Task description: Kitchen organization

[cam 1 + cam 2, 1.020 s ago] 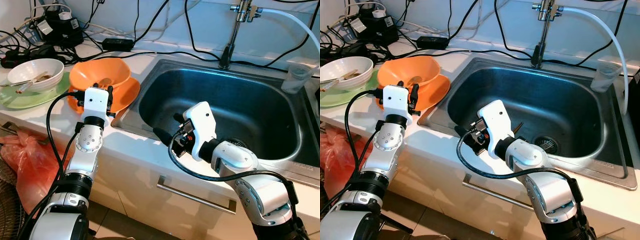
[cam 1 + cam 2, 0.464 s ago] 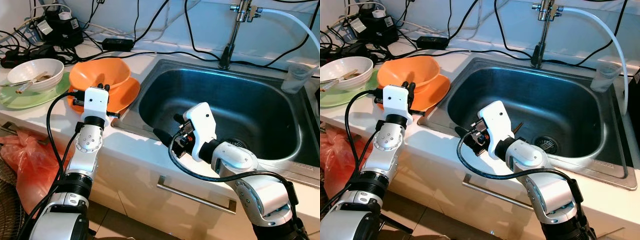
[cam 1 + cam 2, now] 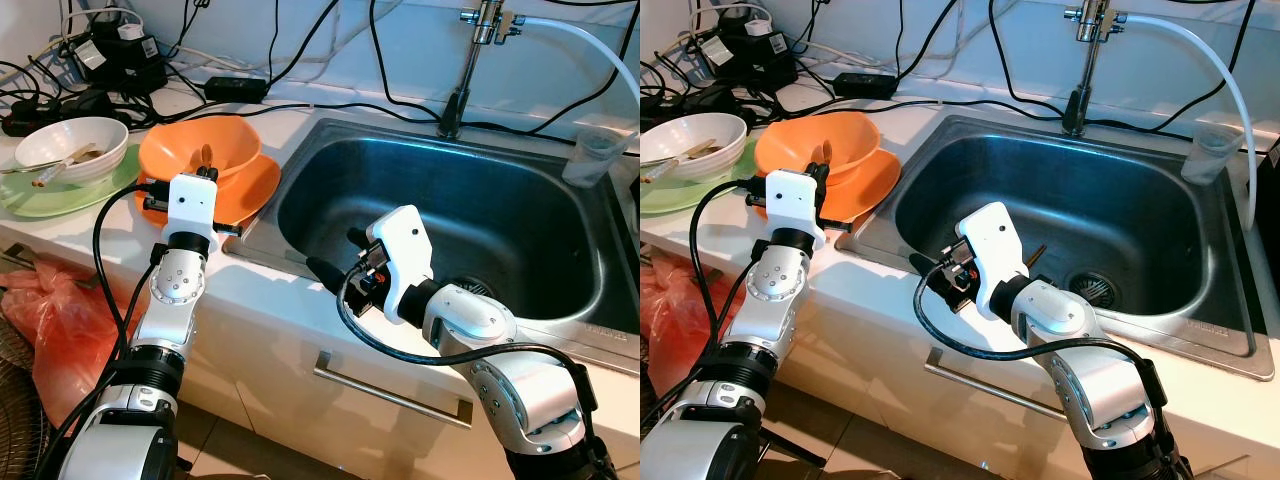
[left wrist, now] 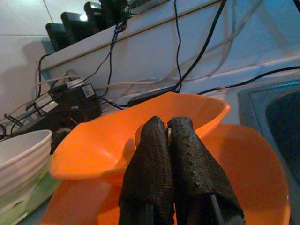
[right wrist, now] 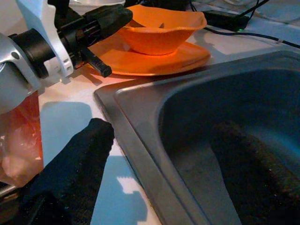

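Home kitchen; steel sink [image 3: 520, 170], faucet [image 3: 470, 60], dishes [image 3: 70, 148]

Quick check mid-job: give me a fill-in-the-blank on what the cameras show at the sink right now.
1. The orange plastic bowl sits on an orange ____.
2. The left end effector, fingers pressed together, points at the ____ bowl.
3. The right end effector straddles the front rim of the stainless steel ____.
4. The white ceramic bowl rests on a ____ plate.

Missing: plate; orange; sink; green
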Controlling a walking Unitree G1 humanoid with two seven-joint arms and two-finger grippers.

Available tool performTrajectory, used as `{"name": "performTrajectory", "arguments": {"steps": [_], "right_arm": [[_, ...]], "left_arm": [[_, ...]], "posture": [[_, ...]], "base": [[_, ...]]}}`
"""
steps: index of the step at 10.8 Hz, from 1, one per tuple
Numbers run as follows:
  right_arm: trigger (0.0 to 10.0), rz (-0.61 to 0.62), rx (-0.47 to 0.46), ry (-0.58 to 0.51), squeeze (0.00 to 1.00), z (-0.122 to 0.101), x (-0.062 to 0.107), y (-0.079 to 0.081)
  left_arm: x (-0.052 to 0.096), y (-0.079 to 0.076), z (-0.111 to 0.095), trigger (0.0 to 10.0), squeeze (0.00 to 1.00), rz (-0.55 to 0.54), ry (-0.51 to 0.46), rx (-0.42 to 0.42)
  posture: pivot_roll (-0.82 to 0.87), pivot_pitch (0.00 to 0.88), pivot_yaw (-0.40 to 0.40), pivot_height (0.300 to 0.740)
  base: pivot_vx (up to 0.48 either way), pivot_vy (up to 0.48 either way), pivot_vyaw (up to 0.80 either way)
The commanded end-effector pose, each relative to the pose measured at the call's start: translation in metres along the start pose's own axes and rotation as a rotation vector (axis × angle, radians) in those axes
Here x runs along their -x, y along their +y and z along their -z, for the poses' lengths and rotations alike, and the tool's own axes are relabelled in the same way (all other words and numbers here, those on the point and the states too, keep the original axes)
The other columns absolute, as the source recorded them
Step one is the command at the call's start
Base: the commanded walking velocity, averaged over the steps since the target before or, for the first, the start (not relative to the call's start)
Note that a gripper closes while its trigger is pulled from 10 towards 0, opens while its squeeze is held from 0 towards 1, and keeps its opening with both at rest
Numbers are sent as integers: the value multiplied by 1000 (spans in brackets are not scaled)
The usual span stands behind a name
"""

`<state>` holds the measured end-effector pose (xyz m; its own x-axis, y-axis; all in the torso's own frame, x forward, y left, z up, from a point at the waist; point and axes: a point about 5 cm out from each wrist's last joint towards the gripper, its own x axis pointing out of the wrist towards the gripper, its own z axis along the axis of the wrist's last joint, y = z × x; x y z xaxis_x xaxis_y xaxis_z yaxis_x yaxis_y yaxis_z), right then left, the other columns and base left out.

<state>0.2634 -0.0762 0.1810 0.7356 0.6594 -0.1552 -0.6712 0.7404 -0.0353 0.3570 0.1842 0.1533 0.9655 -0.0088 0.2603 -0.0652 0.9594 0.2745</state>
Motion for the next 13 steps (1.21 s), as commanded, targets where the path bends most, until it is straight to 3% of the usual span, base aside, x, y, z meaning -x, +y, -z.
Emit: {"name": "performTrajectory", "arguments": {"steps": [1, 5, 9, 11, 12, 13], "right_arm": [[10000, -7, 9, -6, 0, -2, 1, 2], [10000, -5, 11, -4, 0, -2, 2, 1], [10000, -1, 21, -9, 0, -4, -1, 0], [10000, 16, 31, -13, 0, -6, -1, -2], [10000, 66, 60, -5, 0, -6, 0, -6], [10000, 95, 93, 5, 0, -8, 1, -8]], "left_arm": [[-3, -2, -4, 0, 0, 14, -13, -8], [-6, 4, -15, 0, 0, -31, -75, -84], [-14, 4, -41, 0, 0, -41, -200, -131], [-19, -22, -51, 0, 0, 53, -225, -62], [-20, -44, -58, 0, 0, 144, -250, -13], [-21, -53, -61, 0, 0, 179, -255, 18]], "posture": [[-80, 0, 25, 740], [-81, 0, 20, 740], [-83, 0, 25, 740], [-95, 0, 34, 740], [-114, 0, 46, 740], [-150, 0, 63, 740]], "base": [[0, 0, 0], [0, 0, 0], [0, 0, 0], [0, 0, 0], [0, 0, 0], [0, 0, 0]]}}
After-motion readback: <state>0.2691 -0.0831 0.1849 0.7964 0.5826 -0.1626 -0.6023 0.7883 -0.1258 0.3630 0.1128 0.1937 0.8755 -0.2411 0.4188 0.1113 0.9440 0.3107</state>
